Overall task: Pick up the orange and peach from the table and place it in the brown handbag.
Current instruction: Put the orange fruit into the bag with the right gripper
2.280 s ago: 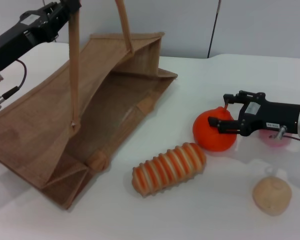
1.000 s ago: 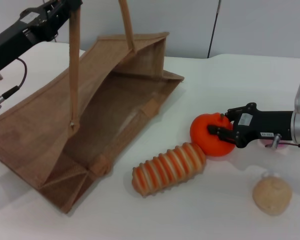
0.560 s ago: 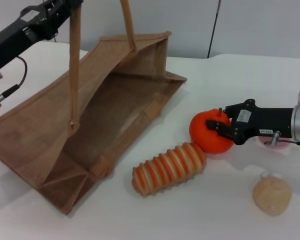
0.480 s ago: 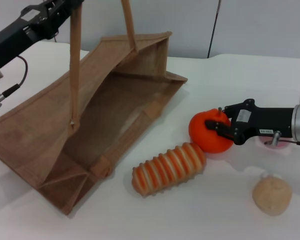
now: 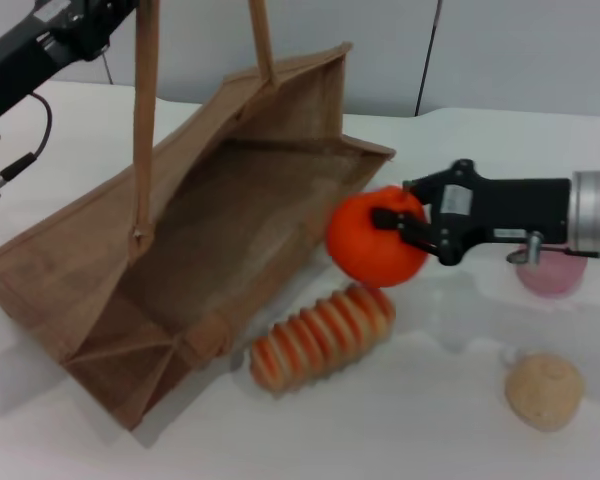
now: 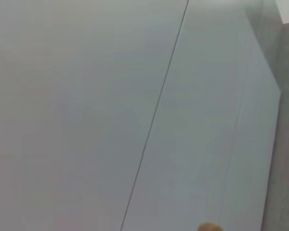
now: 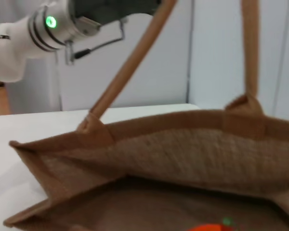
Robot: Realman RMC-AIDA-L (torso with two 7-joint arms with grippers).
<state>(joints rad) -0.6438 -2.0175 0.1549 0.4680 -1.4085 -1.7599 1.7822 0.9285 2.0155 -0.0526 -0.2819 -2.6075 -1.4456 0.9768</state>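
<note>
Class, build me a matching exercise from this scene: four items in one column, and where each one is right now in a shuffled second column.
1. orange
2. peach
3. tan ball
4. brown handbag

A. On the table, behind the right arm
B. Held up by its handle in the left gripper
C. Gripped in the right gripper, at the bag's open mouth
D. On the table, nearest the camera on the right

Pairs: 1-C, 2-A, 3-D, 4-B

Brown handbag [image 7: 183, 159]: mouth gaping toward the camera, woven inner wall and floor exposed.
Handles [image 7: 135, 62]: two light-brown straps rising taut to the top edge.
Orange [image 7: 209, 227]: only a sliver at the lower edge.
Left arm [image 7: 43, 29]: white, green light lit, above the bag.
</note>
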